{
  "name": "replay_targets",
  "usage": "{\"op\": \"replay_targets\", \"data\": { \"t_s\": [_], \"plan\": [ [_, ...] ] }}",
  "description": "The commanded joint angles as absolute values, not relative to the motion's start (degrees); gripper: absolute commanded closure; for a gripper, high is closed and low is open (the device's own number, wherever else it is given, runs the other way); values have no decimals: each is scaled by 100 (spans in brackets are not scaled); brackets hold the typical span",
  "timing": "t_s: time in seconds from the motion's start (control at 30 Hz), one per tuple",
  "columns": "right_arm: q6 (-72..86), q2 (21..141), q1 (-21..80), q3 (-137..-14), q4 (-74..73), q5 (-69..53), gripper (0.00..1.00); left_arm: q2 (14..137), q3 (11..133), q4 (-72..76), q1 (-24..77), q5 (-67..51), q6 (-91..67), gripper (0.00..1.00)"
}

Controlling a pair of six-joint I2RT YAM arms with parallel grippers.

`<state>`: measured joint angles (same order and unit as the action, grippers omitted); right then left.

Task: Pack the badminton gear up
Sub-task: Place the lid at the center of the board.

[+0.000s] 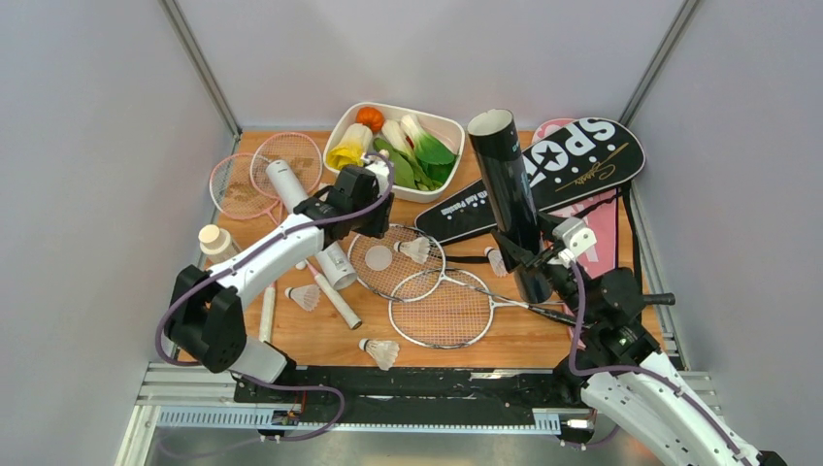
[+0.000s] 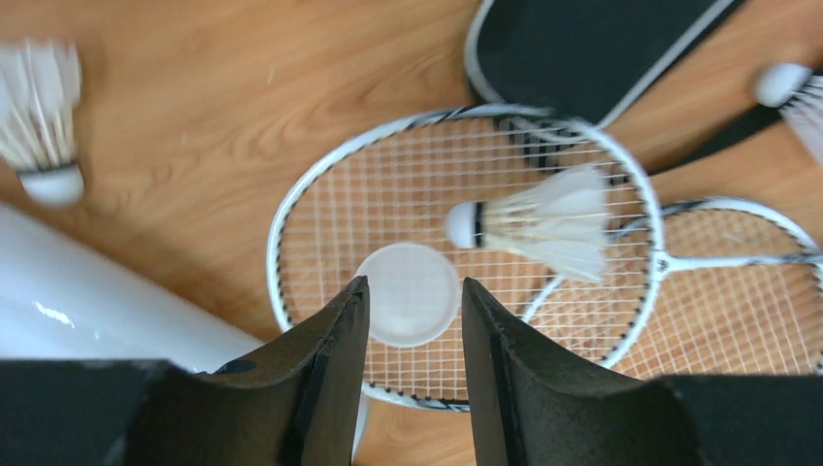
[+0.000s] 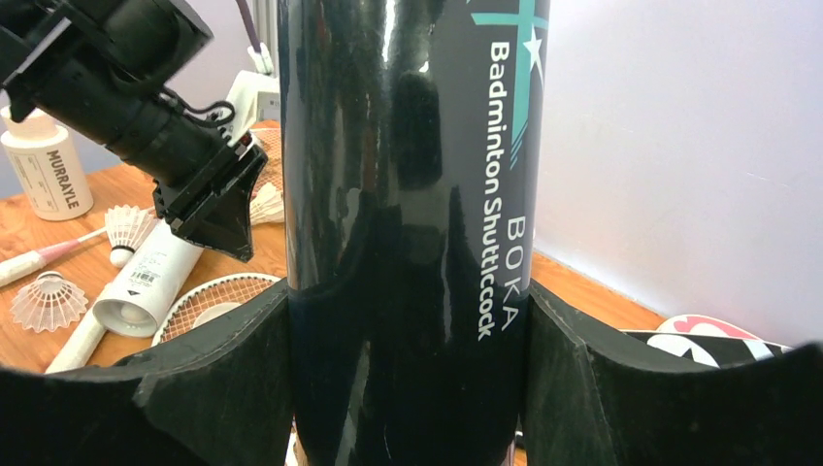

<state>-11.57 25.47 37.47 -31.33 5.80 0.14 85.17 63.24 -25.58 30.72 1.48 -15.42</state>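
My right gripper [image 1: 532, 264] is shut on the black shuttlecock tube [image 1: 507, 184] and holds it upright, open end up; in the right wrist view the tube [image 3: 408, 194] fills the space between the fingers [image 3: 233, 369]. My left gripper [image 2: 415, 286] is open and empty, hovering over a round translucent cap [image 2: 408, 293] that lies on a silver racquet's strings [image 2: 320, 223]. A white shuttlecock [image 2: 539, 221] lies on the same strings. The white tube [image 1: 335, 262] lies under my left arm. A second silver racquet [image 1: 442, 309] overlaps the first. Pink racquets [image 1: 254, 177] lie at the back left.
A white tray of toy vegetables [image 1: 342, 124] stands at the back. The black SPORT cover [image 1: 573, 160] and pink cover [image 1: 602, 228] lie at the back right. A cream-capped bottle [image 1: 215, 241] stands at the left. Loose shuttlecocks [image 1: 304, 296] [image 1: 380, 351] lie near the front.
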Motion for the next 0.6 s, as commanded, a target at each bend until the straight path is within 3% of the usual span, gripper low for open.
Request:
{"op": "replay_targets", "data": {
  "t_s": [0.0, 0.27, 0.57],
  "plan": [
    [-923, 2300, 3779, -3360, 762, 307, 43, 8198, 6715, -2326, 3615, -19, 300, 53],
    [-949, 2116, 3779, -3512, 601, 437, 42, 8060, 6535, -2392, 4294, -442, 3085, 52],
    [-1322, 2016, 3779, -3849, 235, 675, 42, 8604, 6773, -2873, 4805, -670, 4594, 50]
  ]
}}
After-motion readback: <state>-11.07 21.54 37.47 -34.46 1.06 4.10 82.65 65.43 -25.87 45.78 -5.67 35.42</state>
